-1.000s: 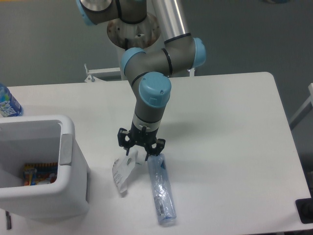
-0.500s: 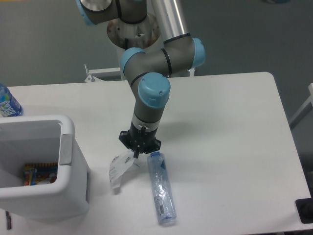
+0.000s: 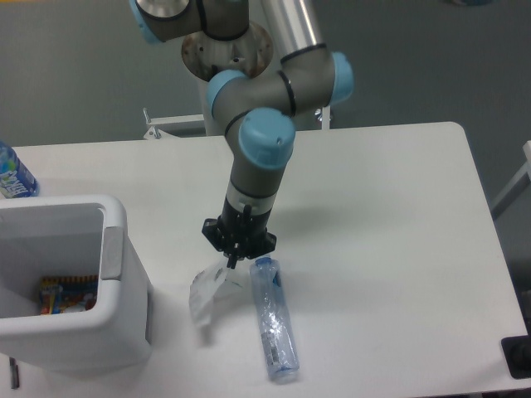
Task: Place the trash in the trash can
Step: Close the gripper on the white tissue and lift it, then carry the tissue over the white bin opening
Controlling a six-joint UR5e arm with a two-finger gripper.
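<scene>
Jaws (image 3: 236,259), wide a second ago, now pinch the wrapper (image 3: 204,290) and lift it; next stop, the bin (image 3: 116,249), bottle (image 3: 273,318) waiting.

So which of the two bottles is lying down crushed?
The crushed bottle by the gripper, flat on the table; the bright-labelled bottle stands behind the bin.

My white tabletop (image 3: 390,207) has rounded corners; beyond its far edge lies grey floor (image 3: 83,75), evenly lit.

Blue-labelled bottle (image 3: 12,176) at table (image 3: 390,215) edge
</scene>
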